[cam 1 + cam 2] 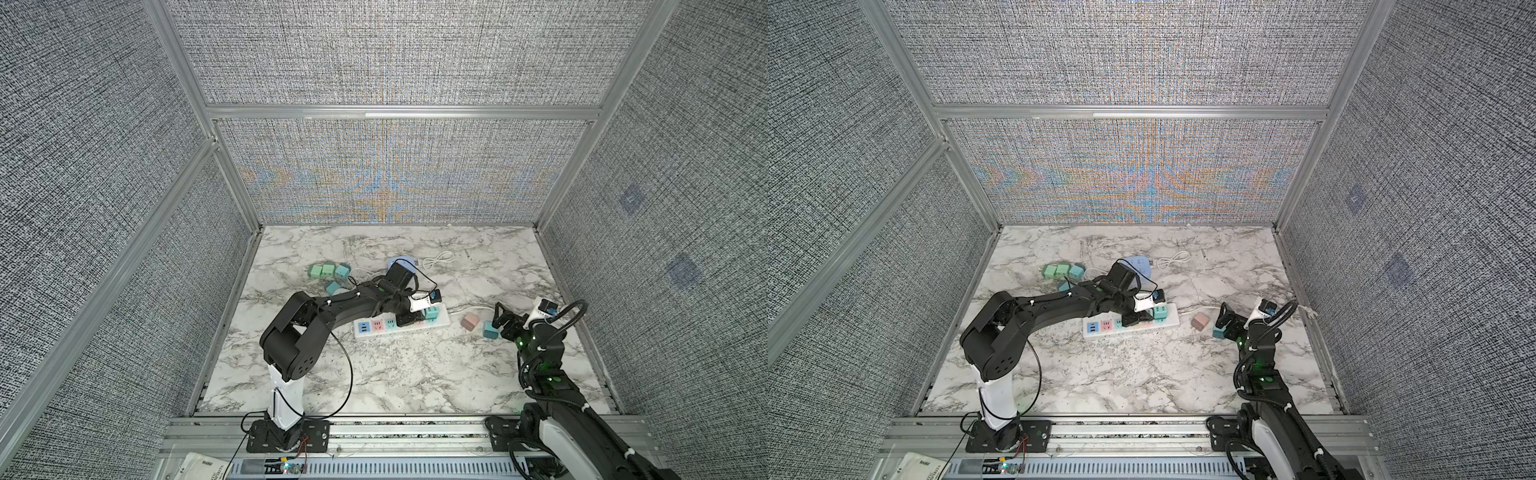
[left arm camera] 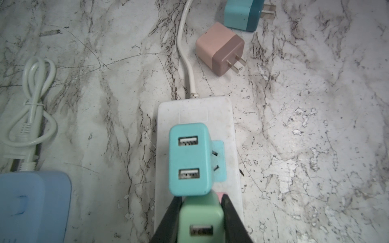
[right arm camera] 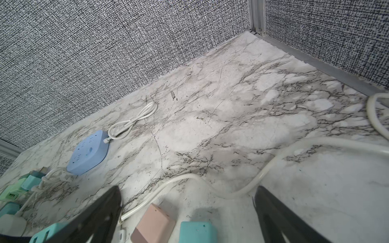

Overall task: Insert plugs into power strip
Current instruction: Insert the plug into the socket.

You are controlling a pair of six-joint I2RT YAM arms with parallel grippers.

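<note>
— Now, how is the left gripper (image 2: pixel 201 198) found?

— Its fingers (image 2: pixel 231 214) are pressed against both sides of a mint green plug (image 2: pixel 200 216); the plug is held over the white power strip (image 2: pixel 193 109), just beside a seated teal plug (image 2: pixel 189 160) whose two ports face upward; whether the held plug's prongs are in a socket cannot be told.

— And where is the strip placed?

— It is laid near the middle of the marble table (image 1: pixel 395 374), as seen in both top views; a port panel and two coloured sockets are seen uncovered toward its left end.

— What is shown of the right gripper (image 3: pixel 187 190)?

— Its fingers (image 3: pixel 99 210) are spread wide; nothing is gripped; a dusty pink plug (image 3: pixel 153 225) and a loose teal plug (image 3: pixel 197 231) are framed between the two fingers in the right wrist view; in the top views the gripper is held just beside the loose teal plug; contact cannot be judged.

— Are other plugs to be seen?

— Four more plugs (image 1: pixel 328 271), mint and teal, are grouped at the far left of the table; a blue round strip (image 3: pixel 88 153) is set near them, with a bundled white cable (image 3: pixel 132 122) beside it.
</note>
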